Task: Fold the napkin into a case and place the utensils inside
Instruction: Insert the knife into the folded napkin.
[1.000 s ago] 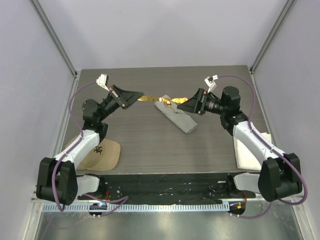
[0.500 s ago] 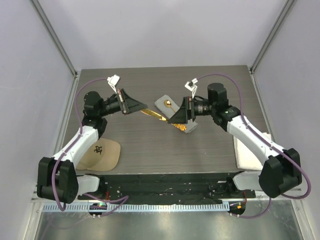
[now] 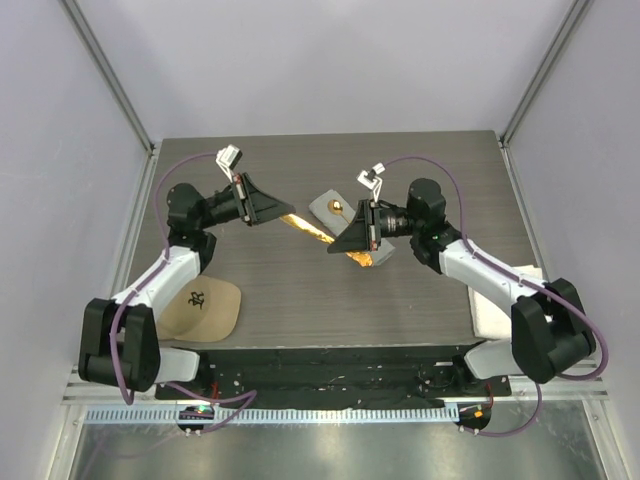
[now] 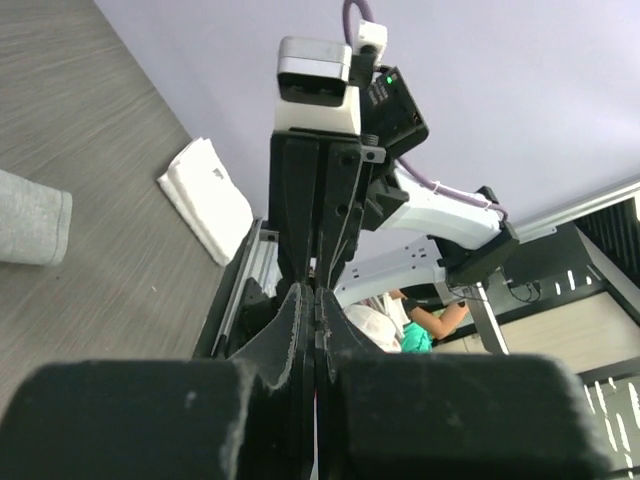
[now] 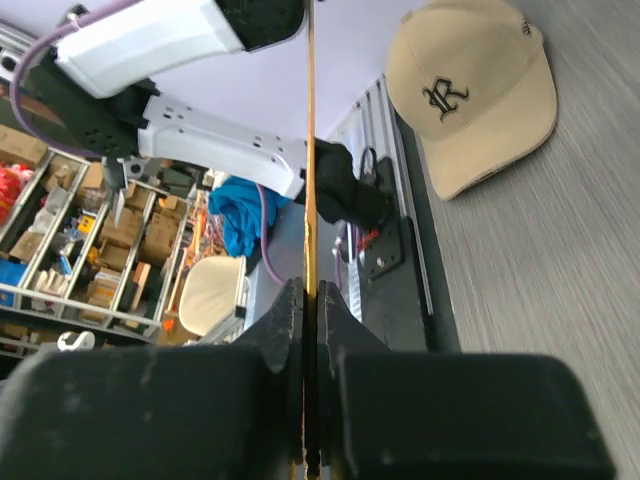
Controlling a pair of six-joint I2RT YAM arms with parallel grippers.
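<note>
Jaws of the left gripper [image 4: 316, 305] are clenched on one end of the gold utensil [image 3: 310, 228]; jaws of the right gripper [image 5: 310, 300] are clamped edge-on on the same piece, further along. The utensil is held in the air over mid-counter, just left of the case [image 3: 322, 203]. The case lies slanted toward the far edge, a gold spoon [image 3: 341, 209] showing at its far-left end.

Assessed step: handover between grippers.

Risks:
- Unmatched motion with both gripping one rigid piece could twist it or pull it loose.
- The thin edge-on hold may pivot on release.
- The right gripper hangs over the case and could disturb the fold
</note>
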